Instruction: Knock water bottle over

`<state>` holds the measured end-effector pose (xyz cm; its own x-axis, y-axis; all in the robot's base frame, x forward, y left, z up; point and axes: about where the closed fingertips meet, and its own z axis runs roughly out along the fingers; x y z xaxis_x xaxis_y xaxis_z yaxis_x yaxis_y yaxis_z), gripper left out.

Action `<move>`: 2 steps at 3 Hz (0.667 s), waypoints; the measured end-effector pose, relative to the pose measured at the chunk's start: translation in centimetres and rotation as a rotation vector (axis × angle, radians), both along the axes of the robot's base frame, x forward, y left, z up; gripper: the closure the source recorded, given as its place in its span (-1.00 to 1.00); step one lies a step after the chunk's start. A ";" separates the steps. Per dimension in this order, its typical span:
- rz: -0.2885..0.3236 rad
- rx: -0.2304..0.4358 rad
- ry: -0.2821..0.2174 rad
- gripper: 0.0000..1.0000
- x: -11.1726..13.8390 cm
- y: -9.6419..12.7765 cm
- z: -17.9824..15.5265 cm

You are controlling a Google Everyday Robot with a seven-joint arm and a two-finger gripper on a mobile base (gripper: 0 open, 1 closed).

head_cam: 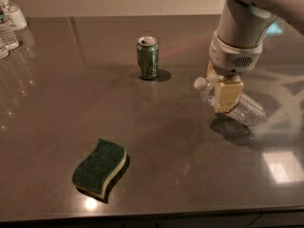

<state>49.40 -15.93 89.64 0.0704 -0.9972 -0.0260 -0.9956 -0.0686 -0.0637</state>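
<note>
Can stands upright mid-table, green, top facing up, contents not visible from here. Far left edge: pump bottle upright at the back corner, small bottles just in front of it, clear, partly cut off by the frame. Can't tell fill levels on any of them. Sponge lies flat near the front, green side up, well apart from everything else.

Over to the right: gripper hangs from the arm, pointing down, right of the can and well apart from it. It's opening around the bottle, one tan finger across the front of its middle, the other behind. Bottle is steeply tilted, nearly lying: white cap sticks out to the gripper's left and a bit higher, ribbed clear body runs out lower right, low over the table. Can't tell whether the low end touches the surface. Dark shadow sits on the table just under it.
</note>
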 end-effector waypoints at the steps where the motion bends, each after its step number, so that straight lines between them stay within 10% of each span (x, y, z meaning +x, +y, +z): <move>1: 0.010 -0.043 0.012 0.19 0.5 -0.4 -1.3; 2: 0.018 -0.072 0.021 -0.28 1.1 -0.7 -2.6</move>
